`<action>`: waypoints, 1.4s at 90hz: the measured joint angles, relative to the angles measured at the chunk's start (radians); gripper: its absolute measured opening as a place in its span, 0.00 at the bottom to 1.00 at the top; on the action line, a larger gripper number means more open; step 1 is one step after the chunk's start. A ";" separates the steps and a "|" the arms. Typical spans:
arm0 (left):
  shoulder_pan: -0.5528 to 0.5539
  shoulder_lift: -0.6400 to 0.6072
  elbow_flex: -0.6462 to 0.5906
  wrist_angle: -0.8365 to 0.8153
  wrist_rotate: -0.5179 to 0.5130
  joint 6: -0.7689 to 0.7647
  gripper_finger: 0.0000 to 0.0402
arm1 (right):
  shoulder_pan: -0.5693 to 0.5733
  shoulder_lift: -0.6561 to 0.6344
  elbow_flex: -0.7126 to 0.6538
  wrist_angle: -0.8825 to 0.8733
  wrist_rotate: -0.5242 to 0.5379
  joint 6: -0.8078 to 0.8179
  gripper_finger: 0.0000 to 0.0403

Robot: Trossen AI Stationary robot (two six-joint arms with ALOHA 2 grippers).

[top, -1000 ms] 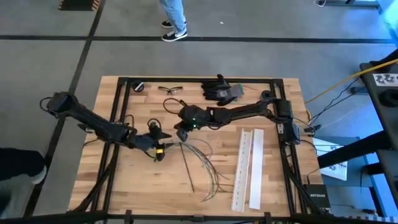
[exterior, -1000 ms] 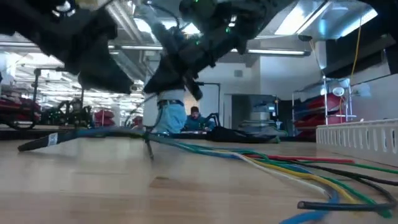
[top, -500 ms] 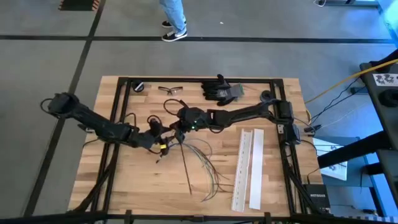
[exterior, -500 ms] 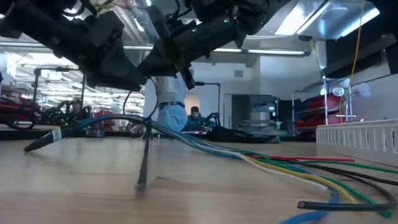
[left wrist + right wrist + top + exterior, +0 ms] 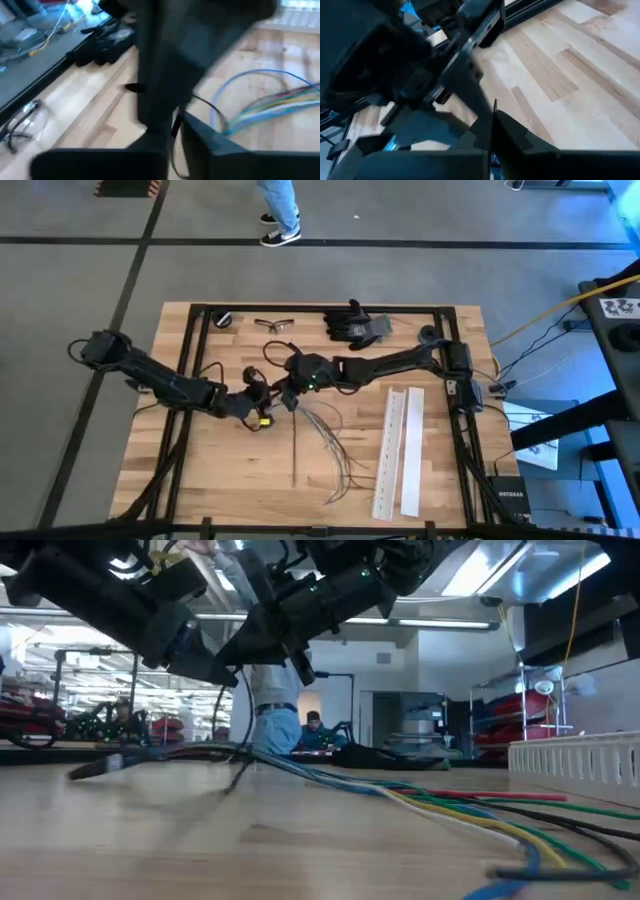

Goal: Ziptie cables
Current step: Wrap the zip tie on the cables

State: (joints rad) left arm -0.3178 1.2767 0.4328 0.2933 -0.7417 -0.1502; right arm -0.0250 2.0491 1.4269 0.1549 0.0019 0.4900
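Both grippers meet close together just left of table centre, above the wood. The left gripper comes in from 9 o'clock on its long dark arm, a small yellow mark at its tip; the right gripper reaches across from 3 o'clock, a green light on its wrist. They sit just beside each other at the gathered end of the cables — cannot tell how wide either set of fingers stands, or whether either has hold of a wire; wrist views are blurred and crowded with dark parts. From that gathered end the cables fan out toward 5 o'clock over the tabletop, loose ends spread apart, one dark strand running straight toward 6 o'clock. In the low view the bundle lies flat on the wood, strands green, yellow, blue, red and dark. One white perforated strip and one plain white strip lie side by side at 4 o'clock, well apart from the grippers. Safety glasses and black gloves rest near the 12 o'clock edge. A person's legs stand on the floor beyond — jeans, dark shoes.
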 joint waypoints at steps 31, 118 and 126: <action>-0.049 0.108 0.002 0.081 0.048 0.075 0.00 | -0.001 0.000 0.000 -0.002 0.008 -0.009 0.00; -0.108 0.218 0.173 -0.102 0.030 0.122 0.00 | -0.077 -0.152 -0.063 -0.537 -0.125 -0.247 0.29; -0.108 0.218 0.173 -0.102 0.030 0.123 0.00 | -0.034 -0.157 -0.206 -0.326 -0.159 -0.201 0.32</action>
State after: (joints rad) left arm -0.4259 1.4944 0.6060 0.1917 -0.7121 -0.0269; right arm -0.0586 1.8924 1.2204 -0.1712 -0.1570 0.2894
